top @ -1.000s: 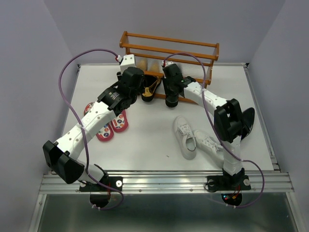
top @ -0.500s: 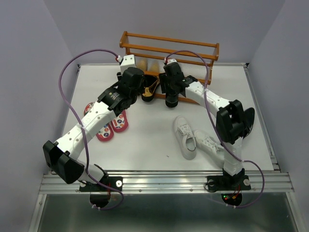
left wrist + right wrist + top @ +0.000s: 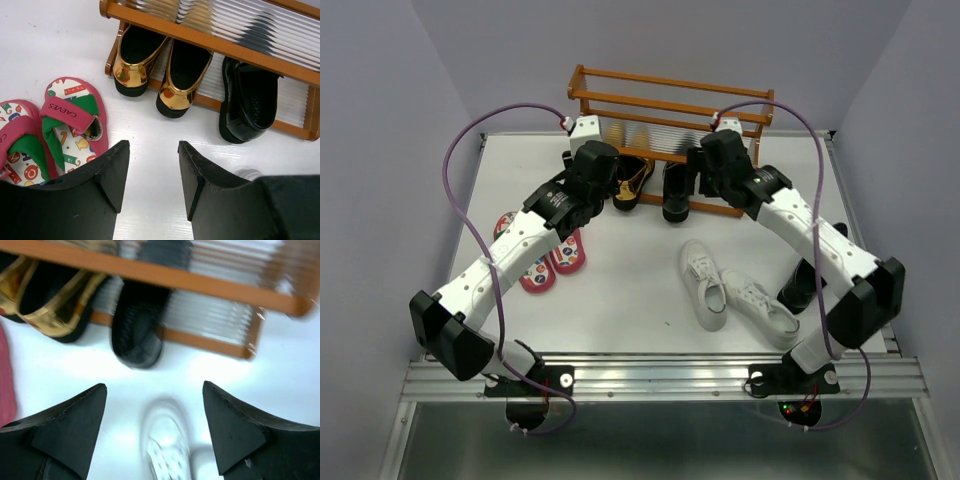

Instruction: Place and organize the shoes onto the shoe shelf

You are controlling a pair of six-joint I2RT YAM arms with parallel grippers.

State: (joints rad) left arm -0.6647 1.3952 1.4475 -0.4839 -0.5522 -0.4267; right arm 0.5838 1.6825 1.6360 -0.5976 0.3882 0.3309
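Loafers (image 3: pixel 172 92) and one black boot (image 3: pixel 247 110) sit side by side on the lower tier of the shoe shelf (image 3: pixel 670 82); white sneakers (image 3: pixel 705 285) and pink flip-flops (image 3: pixel 568 255) lie on the worktop (image 3: pixel 620 300). The left jaws and the right jaws stand apart, empty.

The one word that can be read is "CAEVES", in black capitals on the pink strap (image 3: pixel 68 111) of a flip-flop (image 3: pixel 75 132) lying toward the left edge of the table (image 3: pixel 150 125). The footbeds (image 3: pixel 62 90) of this flip-flop and its mate carry coloured letter-like and number-like prints, too broken up to read.
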